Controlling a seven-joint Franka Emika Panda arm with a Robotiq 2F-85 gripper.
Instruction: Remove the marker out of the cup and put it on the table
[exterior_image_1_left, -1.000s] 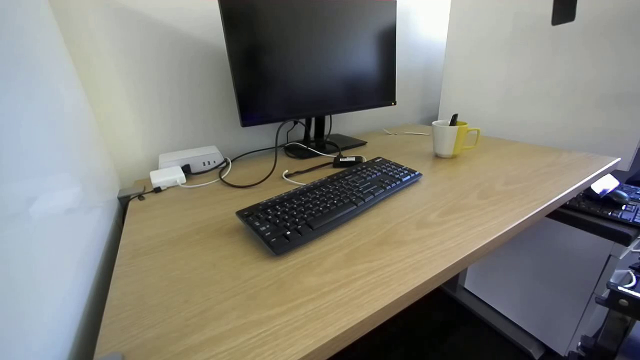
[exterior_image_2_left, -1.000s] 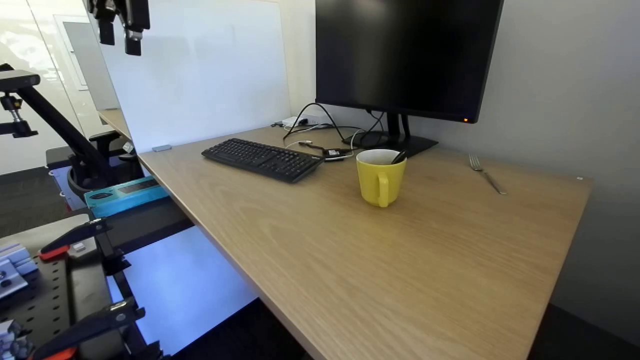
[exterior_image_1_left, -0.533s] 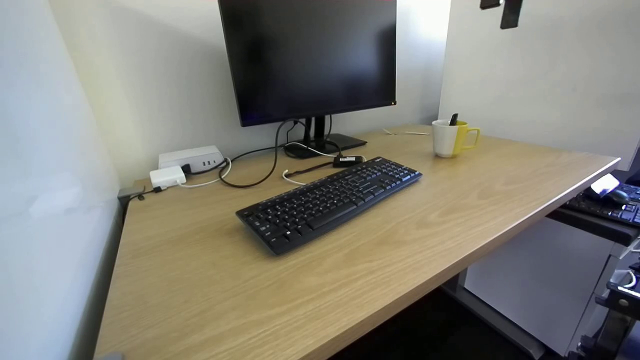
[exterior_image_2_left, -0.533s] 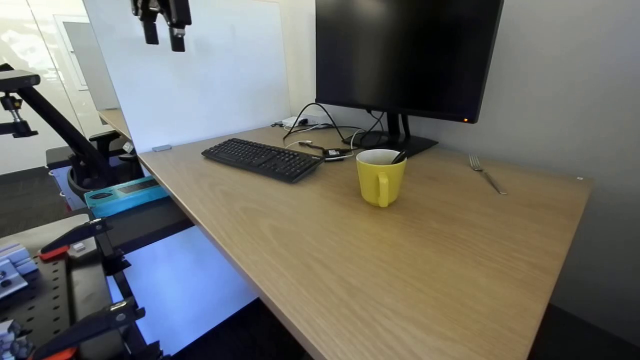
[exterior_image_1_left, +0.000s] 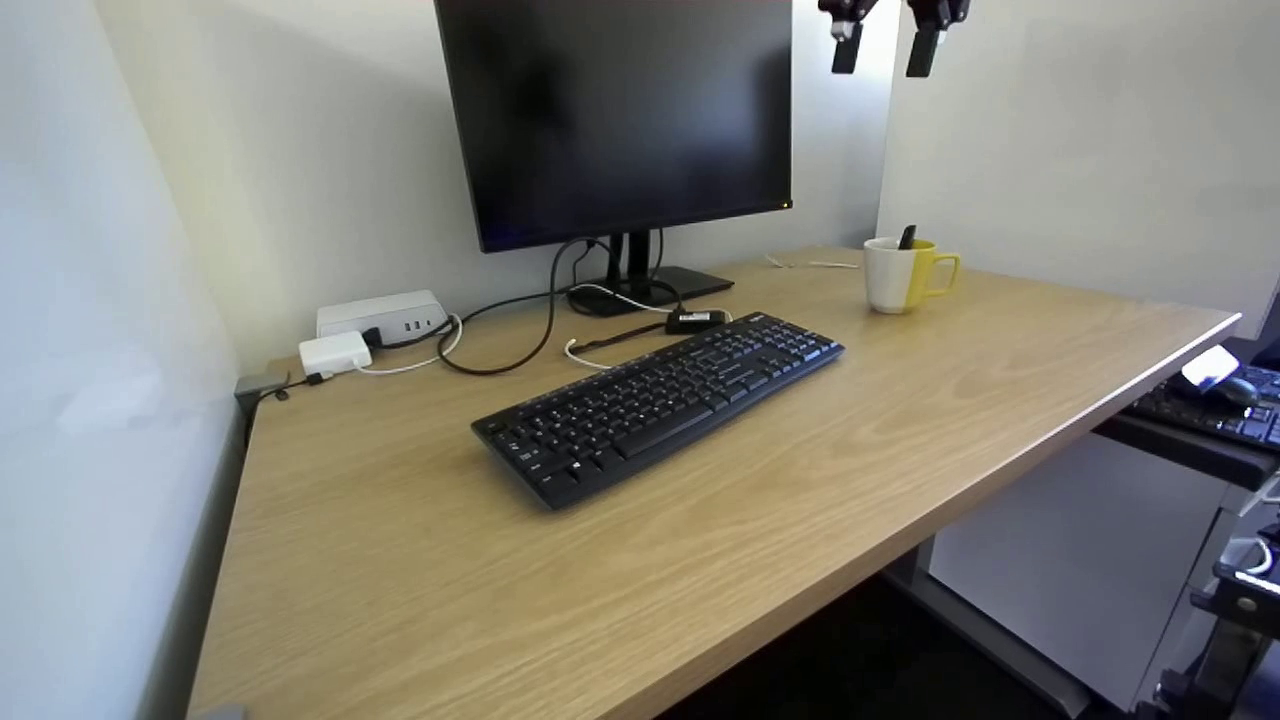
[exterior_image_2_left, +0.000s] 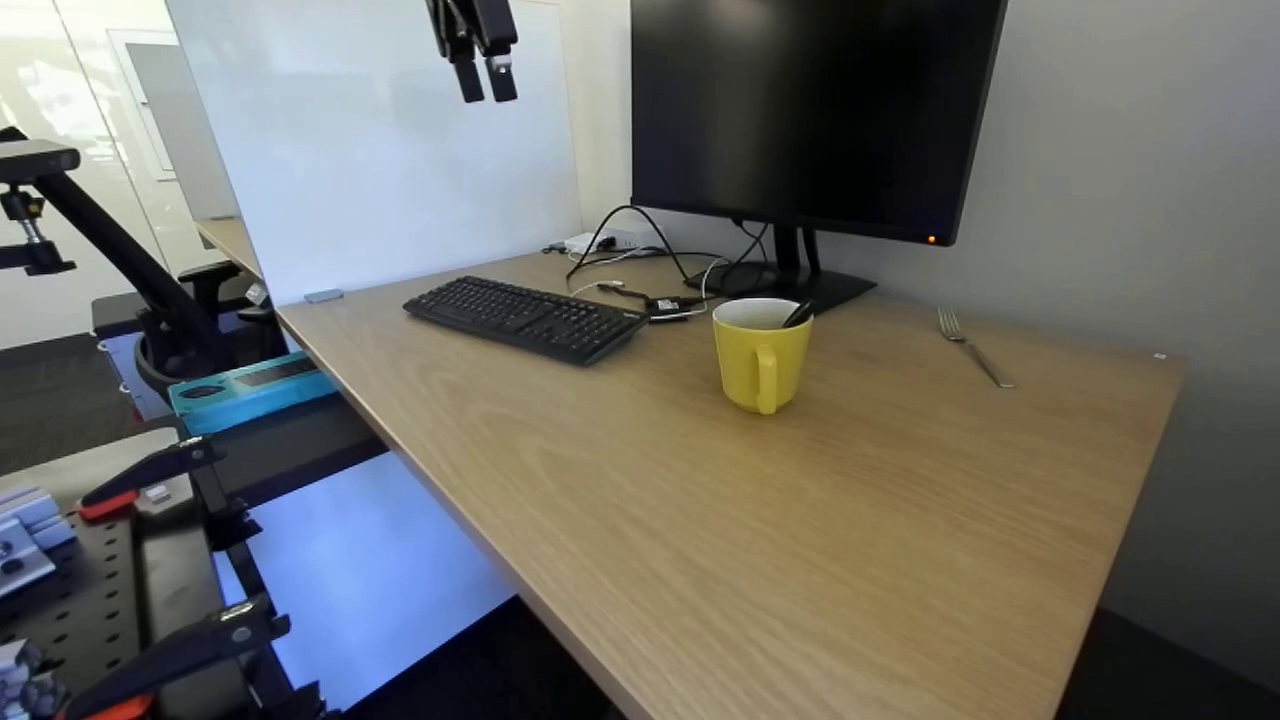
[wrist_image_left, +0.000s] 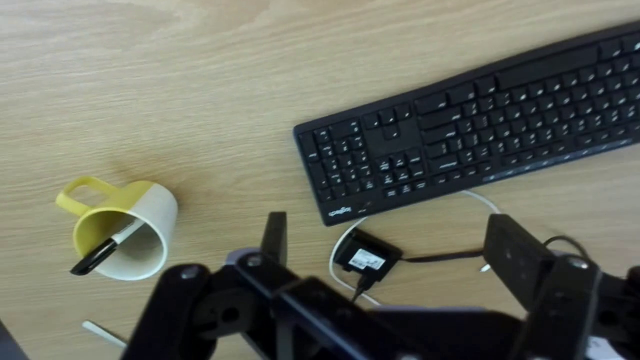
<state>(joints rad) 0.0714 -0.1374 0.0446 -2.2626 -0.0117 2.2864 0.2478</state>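
Observation:
The cup (exterior_image_1_left: 888, 280) is half white and half yellow with a yellow handle, upright on the table (exterior_image_1_left: 420, 570); it also shows in an exterior view (exterior_image_2_left: 748, 365) and in the wrist view (wrist_image_left: 161, 210). The marker (wrist_image_left: 120, 236) leans inside the cup, white body down and black end above the rim; its dark end shows in both exterior views (exterior_image_1_left: 907, 238) (exterior_image_2_left: 799, 315). My gripper (exterior_image_1_left: 884, 62) is open and empty, high above the table, also in an exterior view (exterior_image_2_left: 487, 85). In the wrist view my gripper (wrist_image_left: 387, 237) has spread fingers, with the cup to their left.
A black keyboard (exterior_image_1_left: 660, 405) lies on the table, with a black adapter (wrist_image_left: 367, 257) and cables behind it. The monitor (exterior_image_1_left: 620, 120) stands at the back. A fork (exterior_image_2_left: 972, 347) lies near the cup. White boxes (exterior_image_1_left: 383, 318) sit at a back corner.
My open gripper has moved in over the table, leftward in an exterior view and rightward in an exterior view, and has turned somewhat. The cup and marker have not moved.

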